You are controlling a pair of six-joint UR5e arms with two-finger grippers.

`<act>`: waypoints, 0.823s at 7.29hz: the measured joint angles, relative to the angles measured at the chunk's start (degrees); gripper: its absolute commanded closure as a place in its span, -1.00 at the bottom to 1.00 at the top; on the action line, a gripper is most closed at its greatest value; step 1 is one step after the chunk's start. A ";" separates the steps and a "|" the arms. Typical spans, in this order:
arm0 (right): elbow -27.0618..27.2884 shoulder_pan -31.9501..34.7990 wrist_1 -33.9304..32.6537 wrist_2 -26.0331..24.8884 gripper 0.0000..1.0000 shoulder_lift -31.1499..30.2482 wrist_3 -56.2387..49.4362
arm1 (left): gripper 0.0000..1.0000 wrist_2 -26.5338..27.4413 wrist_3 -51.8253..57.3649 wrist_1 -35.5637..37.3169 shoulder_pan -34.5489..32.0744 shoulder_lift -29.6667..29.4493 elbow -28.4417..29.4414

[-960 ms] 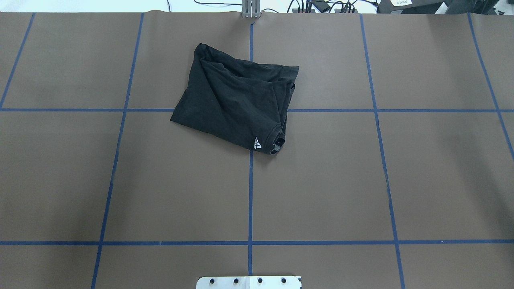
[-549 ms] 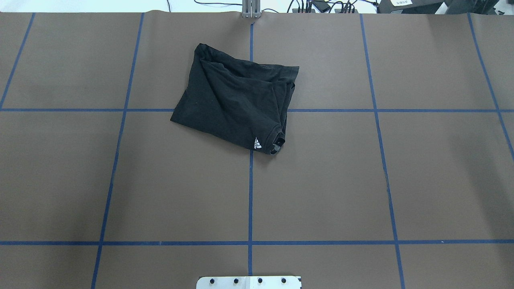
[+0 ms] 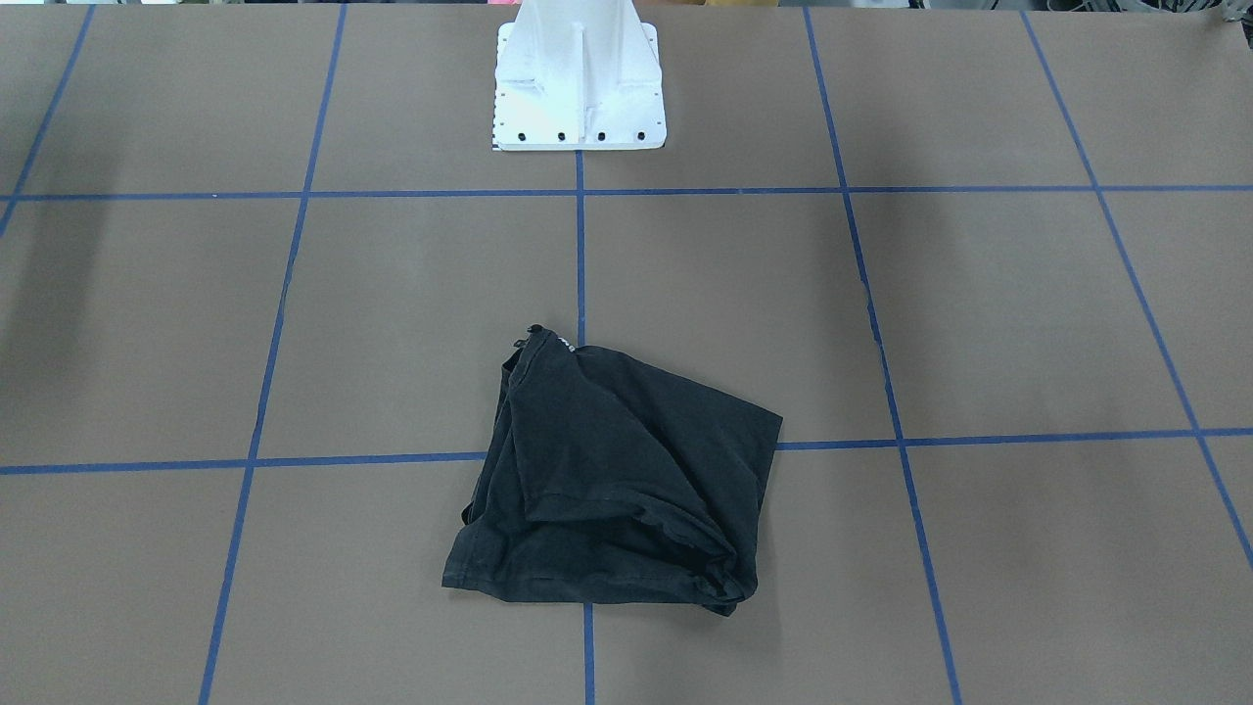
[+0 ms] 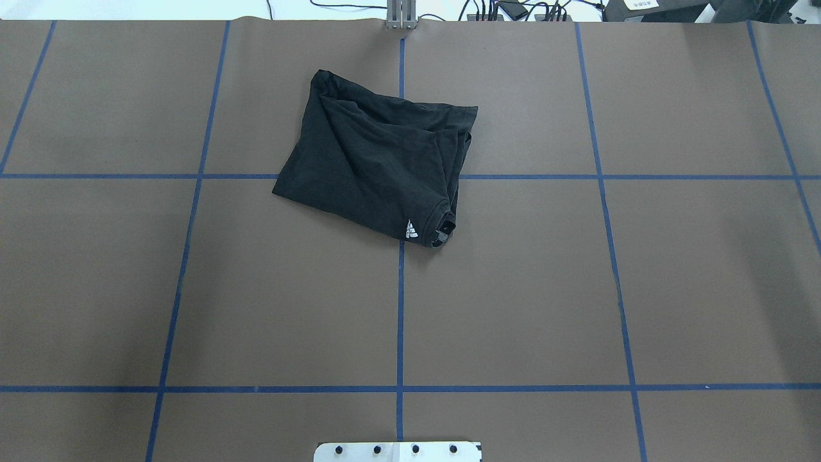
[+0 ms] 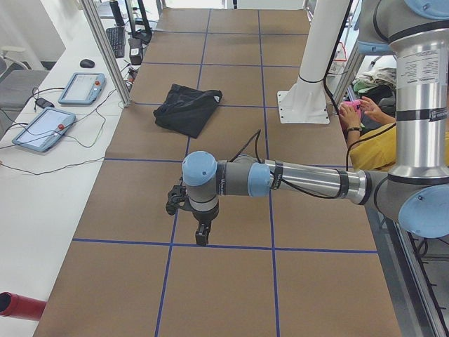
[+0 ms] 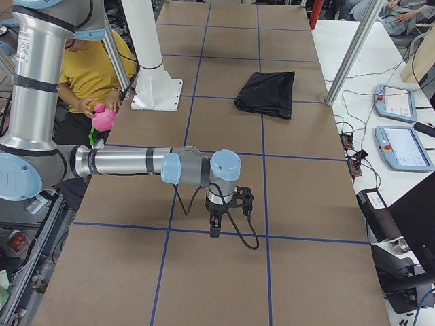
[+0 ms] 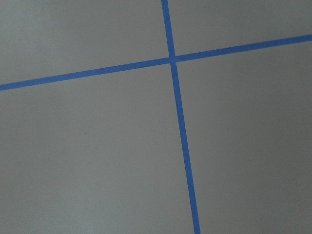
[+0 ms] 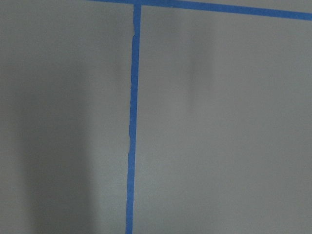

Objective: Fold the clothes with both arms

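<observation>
The clothes are one black T-shirt (image 4: 378, 167), folded into a rumpled rough square on the far middle of the brown table. A small white logo (image 4: 411, 230) shows by its collar. It also appears as the T-shirt (image 3: 617, 480), (image 5: 186, 109), (image 6: 266, 92). Neither arm touches it. The left arm (image 5: 295, 179) reaches low over the table's left end, and its left gripper (image 5: 202, 235) points down at bare table; I cannot tell if it is open. The right arm (image 6: 129, 163) does the same at the right end, and I cannot tell the right gripper's state either. Both wrist views show only table and blue tape.
The white mounting base (image 3: 578, 78) stands at the robot's side of the table. Touch tablets (image 5: 42, 128) (image 6: 402, 146) and cables lie on the white bench past the far edge, by metal posts. A person in yellow (image 6: 95, 75) sits behind the base.
</observation>
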 measured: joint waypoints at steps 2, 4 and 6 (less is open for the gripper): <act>0.31 0.06 0.00 0.23 -1.00 0.26 0.02 | -1.00 0.00 -0.09 -0.04 0.02 -0.01 -0.07; 0.57 0.02 0.02 1.17 -1.00 0.44 -0.04 | -1.00 0.00 -0.19 -0.04 0.03 0.04 -0.08; 0.74 -0.01 0.31 1.82 -1.00 0.56 -0.03 | -1.00 0.03 -0.18 -0.04 0.08 0.19 0.16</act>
